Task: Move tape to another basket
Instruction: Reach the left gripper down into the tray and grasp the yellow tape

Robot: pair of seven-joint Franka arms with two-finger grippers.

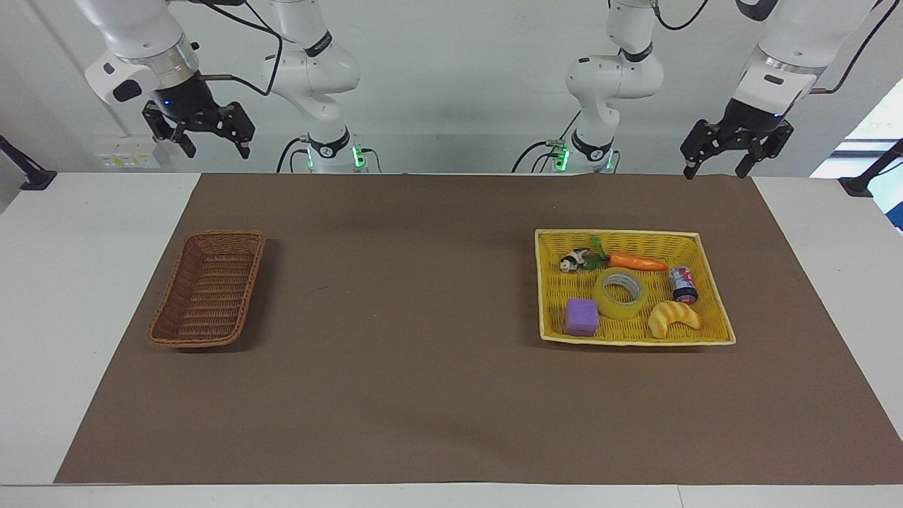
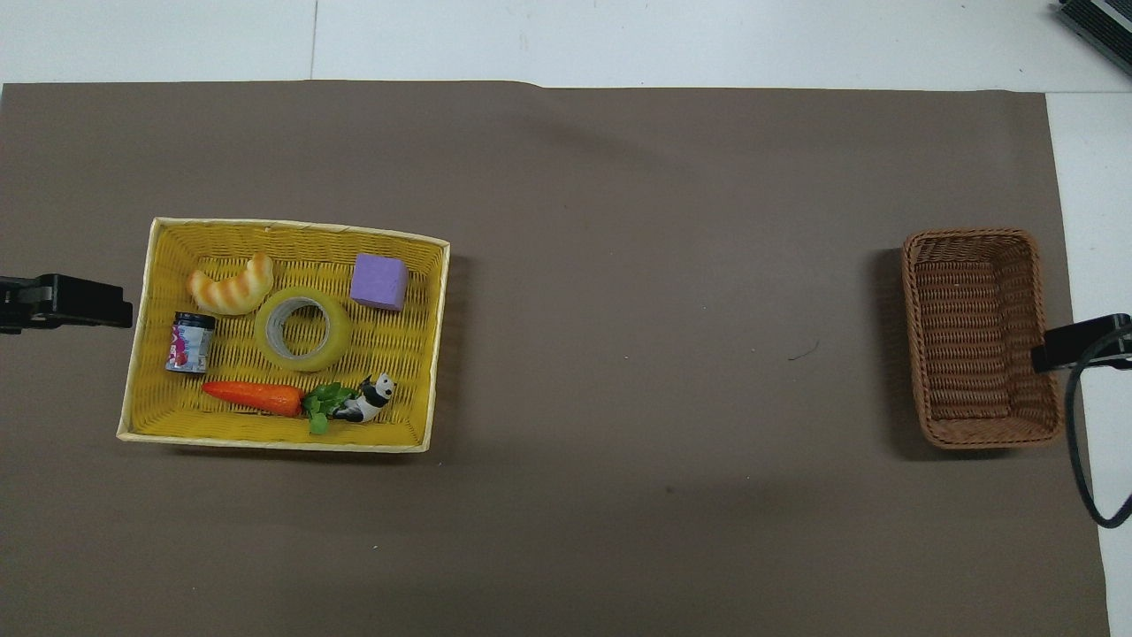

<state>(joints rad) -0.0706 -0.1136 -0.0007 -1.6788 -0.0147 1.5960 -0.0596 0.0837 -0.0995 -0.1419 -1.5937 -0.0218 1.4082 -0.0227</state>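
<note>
1. A white counter (image 1: 92, 282) has a big brown mat (image 1: 423, 395) spread over it, and a pale wall stands past the robots.
2. The tape (image 1: 620, 293) is a yellow ring. It lies flat in the middle of the yellow basket (image 1: 714, 310), toward the left arm's end of the counter.
3. Other things share that basket — a purple block (image 1: 581, 317) and a toy croissant (image 1: 674, 319) lie farther from the robots than the tape.
4. A toy carrot (image 1: 637, 262) and a little panda (image 1: 574, 260) lie nearer to the robots than the tape, and a small jar (image 1: 682, 283) lies beside it.
5. The brown basket (image 1: 209, 289) sits toward the right arm's end of the counter, well apart from the yellow one. Nothing is in it.
6. The left pincer (image 1: 714, 169) hangs high in the air by the yellow basket's outer end. Its fingers are spread apart and it holds nothing.
7. The right pincer (image 1: 216, 150) hangs high in the air too, by the brown basket — fingers spread, nothing in them.
</note>
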